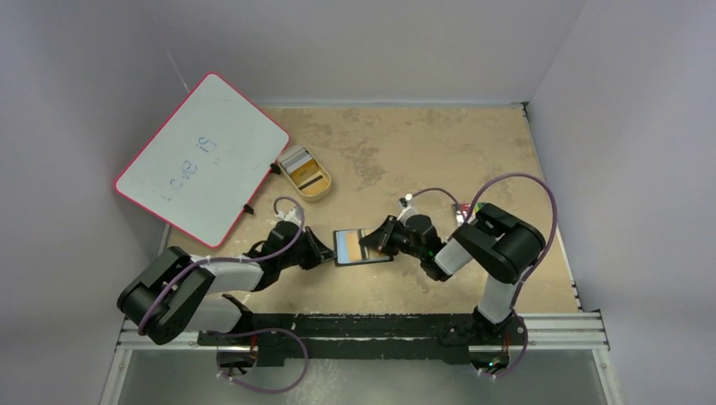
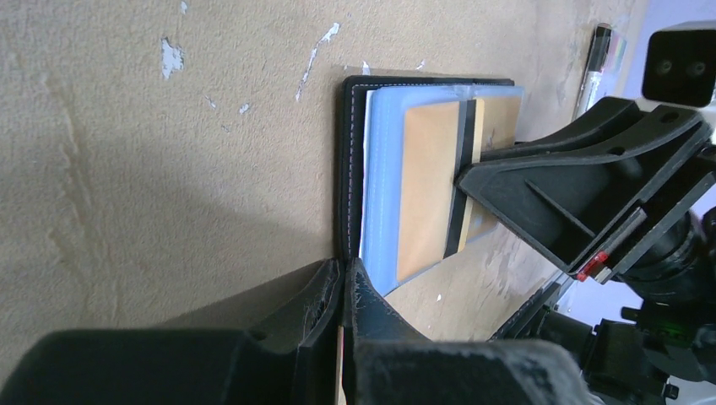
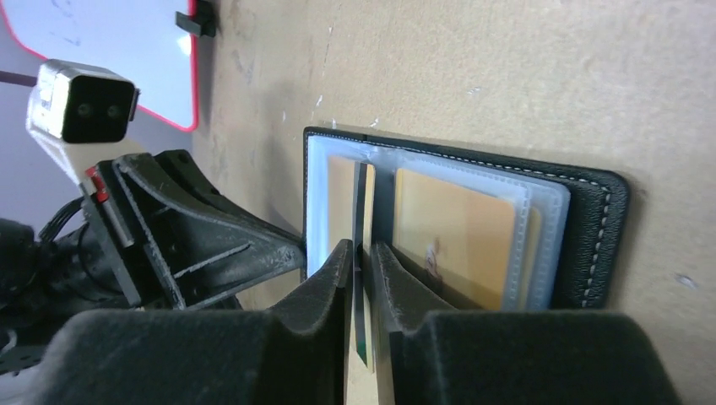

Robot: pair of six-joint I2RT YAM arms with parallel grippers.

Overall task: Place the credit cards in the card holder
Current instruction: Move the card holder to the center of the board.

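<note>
1. Where the two arms meet near the middle of the counter (image 1: 405, 143), the card holder (image 1: 349, 246) lies spread open with its blue lining up.
2. The left end effector (image 2: 344, 285) is clamped tight on the holder's black edge.
3. The right end effector (image 3: 361, 261) pinches a credit card (image 3: 363, 202) over the clear sleeves; from its own wrist the card shows only as a thin dark edge.
4. A second credit card (image 3: 456, 240) shows through a sleeve just beside it.
5. A red-rimmed whiteboard (image 1: 203, 156) sits at the back left, with a gold oval tin (image 1: 305, 173) at its corner, well apart from the holder.
6. A small multicoloured item (image 1: 466, 207) lies behind the right arm, mostly hidden by it.
7. From above, both sets of fingers crowd the holder from opposite sides and cover much of it.
8. I cannot tell how far the held card has entered a sleeve, but the writing on the whiteboard reads "Love is".
</note>
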